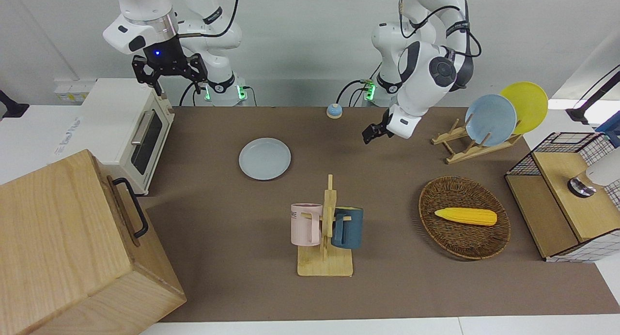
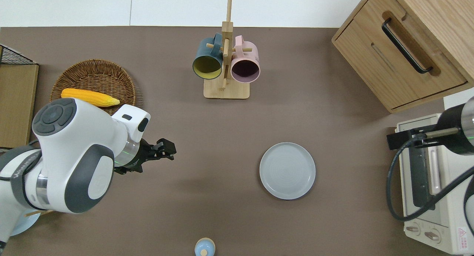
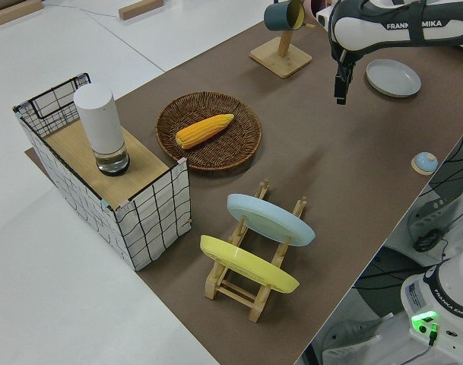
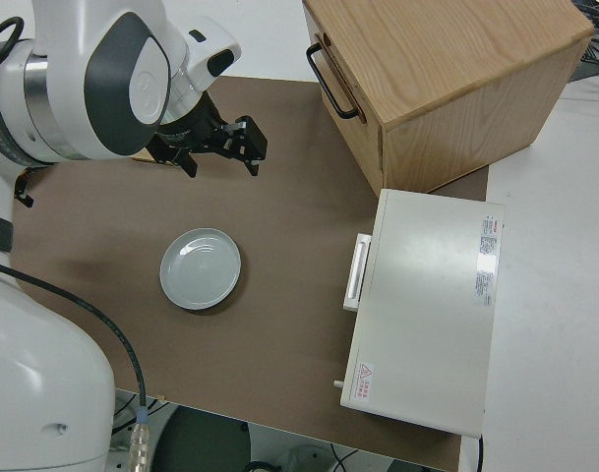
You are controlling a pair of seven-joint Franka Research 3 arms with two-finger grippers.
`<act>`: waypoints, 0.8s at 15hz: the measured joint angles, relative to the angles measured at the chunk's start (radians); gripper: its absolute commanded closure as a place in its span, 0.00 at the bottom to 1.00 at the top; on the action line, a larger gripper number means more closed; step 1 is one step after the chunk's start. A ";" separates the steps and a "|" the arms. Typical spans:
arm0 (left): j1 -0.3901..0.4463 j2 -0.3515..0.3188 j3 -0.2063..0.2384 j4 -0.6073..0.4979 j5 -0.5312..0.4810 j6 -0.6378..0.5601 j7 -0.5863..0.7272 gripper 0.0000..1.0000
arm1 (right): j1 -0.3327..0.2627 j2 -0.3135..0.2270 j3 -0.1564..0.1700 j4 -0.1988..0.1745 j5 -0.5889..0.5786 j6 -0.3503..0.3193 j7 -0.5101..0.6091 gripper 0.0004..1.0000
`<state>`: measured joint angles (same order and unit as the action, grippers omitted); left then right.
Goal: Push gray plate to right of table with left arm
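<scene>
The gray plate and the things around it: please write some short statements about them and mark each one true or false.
1. The gray plate lies flat on the table. True.
2. The left end effector touches the gray plate. False: it is apart from it, toward the left arm's end.
3. A corn cob lies in the wicker basket. True.
4. Three mugs hang on the mug rack. False: two, one pink and one dark blue.
5. The right arm is parked. True.

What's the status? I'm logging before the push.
Left tool up, clear of gray plate. Right arm parked. Plate flat on table; path between them open.
</scene>
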<state>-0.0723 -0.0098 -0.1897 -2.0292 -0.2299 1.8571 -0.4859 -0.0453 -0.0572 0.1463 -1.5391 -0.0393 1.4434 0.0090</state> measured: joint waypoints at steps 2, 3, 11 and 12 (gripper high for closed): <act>0.000 -0.001 0.009 0.040 0.035 -0.033 0.010 0.01 | 0.000 0.000 0.000 0.000 0.000 0.000 0.000 0.00; 0.000 -0.001 0.017 0.075 0.051 -0.062 0.011 0.01 | 0.000 0.000 0.000 0.000 0.000 0.000 0.000 0.00; 0.000 -0.068 0.102 0.196 0.190 -0.152 0.190 0.01 | 0.000 0.000 0.000 0.000 0.000 0.000 0.000 0.00; 0.000 -0.074 0.117 0.211 0.191 -0.169 0.205 0.01 | 0.000 0.000 0.000 0.000 0.000 0.000 0.000 0.00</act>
<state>-0.0724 -0.0837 -0.0730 -1.8183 -0.0389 1.6881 -0.2806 -0.0453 -0.0572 0.1463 -1.5391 -0.0393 1.4434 0.0090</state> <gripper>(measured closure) 0.009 0.004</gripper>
